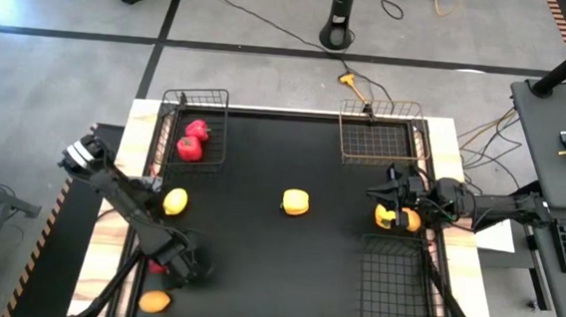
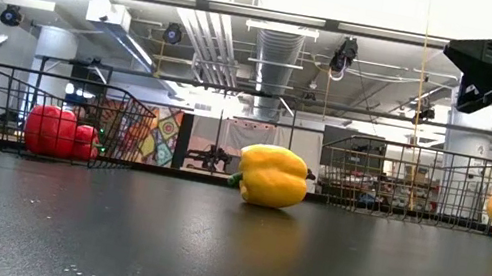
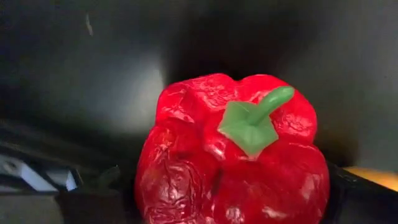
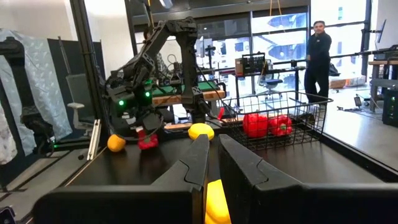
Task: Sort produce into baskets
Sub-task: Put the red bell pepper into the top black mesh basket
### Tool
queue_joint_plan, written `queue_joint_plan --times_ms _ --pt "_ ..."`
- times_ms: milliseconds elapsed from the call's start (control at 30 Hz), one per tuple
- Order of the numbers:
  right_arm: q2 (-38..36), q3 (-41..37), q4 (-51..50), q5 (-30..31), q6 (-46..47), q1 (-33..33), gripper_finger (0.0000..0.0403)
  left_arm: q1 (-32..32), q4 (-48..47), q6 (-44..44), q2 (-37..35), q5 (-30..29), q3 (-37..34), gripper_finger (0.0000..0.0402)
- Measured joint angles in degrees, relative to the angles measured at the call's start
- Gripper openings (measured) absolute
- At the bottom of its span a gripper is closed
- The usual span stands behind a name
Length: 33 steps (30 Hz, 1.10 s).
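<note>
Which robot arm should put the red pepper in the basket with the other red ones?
Left. Its gripper is already around the red pepper, on the same side as the basket with two red peppers. The right gripper hovers over a yellow pepper.

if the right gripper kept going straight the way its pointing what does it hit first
Probably the yellow bell pepper lying mid-table: the right gripper points left across the black mat toward it, though height is unclear.

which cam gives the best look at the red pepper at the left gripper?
Left wrist view: the red pepper fills the picture, green stem plain. The high view shows only a red sliver under the left gripper; the right wrist view shows it small, far off; the low view misses it.
</note>
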Motion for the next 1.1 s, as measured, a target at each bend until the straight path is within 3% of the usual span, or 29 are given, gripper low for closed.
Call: queue_joint_plan --times_ms 133,300,533,633,833,1100 --pt "0.00 -0.02 0.00 0.00 0.00 0.00 0.0029 2.60 -3.18 1.15 -0.19 -8.05 5.38 0.0258" --pt "0.00 -0.01 0.01 0.00 -0.01 -0.01 0.0029 7.74 -9.72 5.87 -0.33 -22.29 14.61 0.0269" --pt "0.00 -0.02 0.00 0.00 0.00 0.00 0.0029 22.02 -18.66 20.51 -0.37 -51.00 29.86 0.0264" --pt "0.00 0.00 0.00 0.00 0.00 0.00 0.0029 30.54 -19.02 29.26 -0.45 -57.90 34.86 0.0264" --pt "0.00 -0.02 0.00 0.00 -0.02 -0.02 0.0029 49.47 -16.76 41.35 -0.50 -63.14 37.49 0.0264" --pt "0.00 0.00 0.02 0.00 0.00 0.00 0.0029 76.30 -11.91 38.32 -0.52 -61.13 30.76 0.0264"
